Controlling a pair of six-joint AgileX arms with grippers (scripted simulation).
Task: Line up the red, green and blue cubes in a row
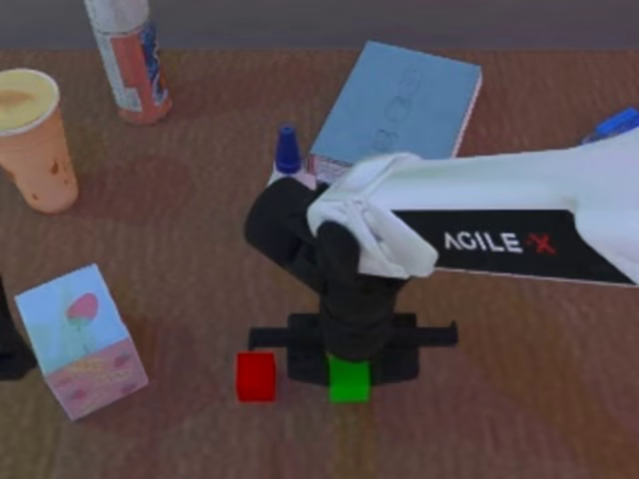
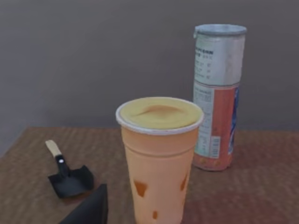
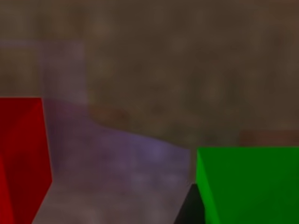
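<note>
The red cube rests on the table near the front edge. The green cube sits to its right in the same line, a small gap between them. My right gripper hangs directly over the green cube and covers its far half. In the right wrist view the red cube and the green cube fill the two lower corners, with a dark wedge against the green one. The blue cube is out of view. My left gripper is parked at the left edge, and one finger shows far off to one side.
An orange cup and a tall can stand at the back left. A pictured box is front left. A glue bottle and a blue book lie behind the right arm. A light-blue stapler is at the right edge.
</note>
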